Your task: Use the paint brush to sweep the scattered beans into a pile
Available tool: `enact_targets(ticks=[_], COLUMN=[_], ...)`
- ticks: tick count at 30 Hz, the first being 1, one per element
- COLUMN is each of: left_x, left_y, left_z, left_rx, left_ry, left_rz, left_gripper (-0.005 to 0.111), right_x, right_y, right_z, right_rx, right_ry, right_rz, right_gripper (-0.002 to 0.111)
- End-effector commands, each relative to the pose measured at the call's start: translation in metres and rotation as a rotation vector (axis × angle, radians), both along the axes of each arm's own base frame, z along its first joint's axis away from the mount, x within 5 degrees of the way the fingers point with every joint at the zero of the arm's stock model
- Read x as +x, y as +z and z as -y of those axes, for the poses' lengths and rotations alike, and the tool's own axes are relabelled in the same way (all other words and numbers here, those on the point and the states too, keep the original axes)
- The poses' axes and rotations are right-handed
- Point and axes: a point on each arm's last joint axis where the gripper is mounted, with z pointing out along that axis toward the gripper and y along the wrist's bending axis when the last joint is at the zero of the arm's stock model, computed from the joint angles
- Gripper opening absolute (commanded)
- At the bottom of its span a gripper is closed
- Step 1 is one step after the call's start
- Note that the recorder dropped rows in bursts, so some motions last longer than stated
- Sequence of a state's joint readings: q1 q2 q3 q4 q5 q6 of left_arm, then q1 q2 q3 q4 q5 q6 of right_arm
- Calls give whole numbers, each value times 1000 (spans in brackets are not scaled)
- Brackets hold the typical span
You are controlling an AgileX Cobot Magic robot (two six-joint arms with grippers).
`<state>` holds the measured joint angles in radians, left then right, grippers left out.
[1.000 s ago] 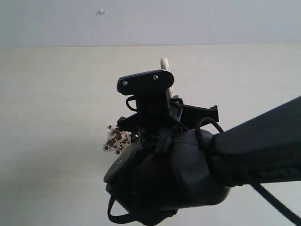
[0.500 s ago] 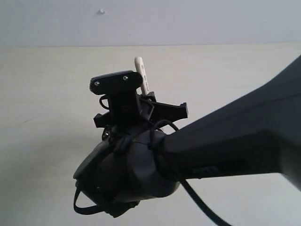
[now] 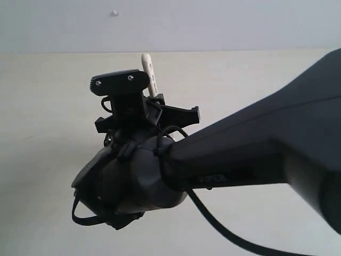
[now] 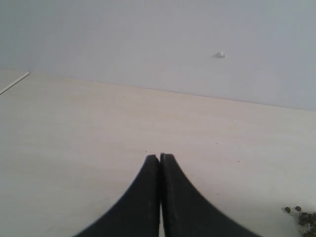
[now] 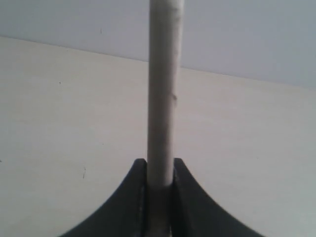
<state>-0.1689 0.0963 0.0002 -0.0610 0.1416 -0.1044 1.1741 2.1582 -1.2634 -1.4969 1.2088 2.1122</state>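
Over the last second my right arm has swung leftward in the exterior view, and the tip of the paint brush (image 5: pixel 165 89) handle has travelled with it. The beans (image 4: pixel 301 215) that showed beside my wrist there are now hidden behind it. I judge this to be a sweeping stroke carrying them left, though I cannot see the bristles or the pile's shape. Only a few beans show, at the edge of the left wrist view, lying on the table (image 4: pixel 74 123). My right gripper (image 5: pixel 160 165) is clamped narrow on the brush handle, which rises between the fingers, with the forearm reaching in from the right past the middle. My left gripper (image 4: pixel 160 159) hangs idle over the table, jaws pressed together on nothing
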Motion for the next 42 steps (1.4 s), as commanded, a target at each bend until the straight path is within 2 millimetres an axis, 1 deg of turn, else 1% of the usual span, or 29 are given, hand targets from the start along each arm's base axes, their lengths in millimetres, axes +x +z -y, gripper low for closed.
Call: enact_targets(ticks=[1, 5, 11, 15, 21, 23, 27, 30, 32, 34, 39, 42], left_x=[0, 0, 0, 0, 0, 0, 0, 0, 0, 0, 0, 0], left_y=[1, 1, 1, 1, 1, 1, 1, 1, 1, 1, 1, 1], left_z=[0, 0, 0, 0, 0, 0, 0, 0, 0, 0, 0, 0], left_rx=[-11, -11, -11, -11, -11, -11, -11, -11, -11, -11, -11, -11], left_ry=[-4, -4, -4, -4, -4, -4, -4, -4, -4, -4, -4, -4], left_rz=[4, 4, 4, 4, 4, 4, 4, 4, 4, 4, 4, 4], left_gripper=[0, 0, 0, 0, 0, 0, 0, 0, 0, 0, 0, 0], right_x=[-2, -6, -10, -11, -10, -7, 12, 30, 38, 40, 35, 33], right_y=[21, 37, 56, 66, 74, 78, 81, 77, 65, 54, 29, 18], right_z=[-2, -1, 1, 3, 2, 3, 16, 30, 32, 36, 46, 48], right_rx=[15, 8, -76, -196, -429, -463, -484, -445, -397, -352, -293, -281], right_ry=[15, 29, 67, 110, 200, 208, 165, 102, 149, 164, 178, 196], right_rz=[31, 29, 13, -3, 11, 23, 35, 19, -7, -12, -22, -33], right_gripper=[0, 0, 0, 0, 0, 0, 0, 0, 0, 0, 0, 0])
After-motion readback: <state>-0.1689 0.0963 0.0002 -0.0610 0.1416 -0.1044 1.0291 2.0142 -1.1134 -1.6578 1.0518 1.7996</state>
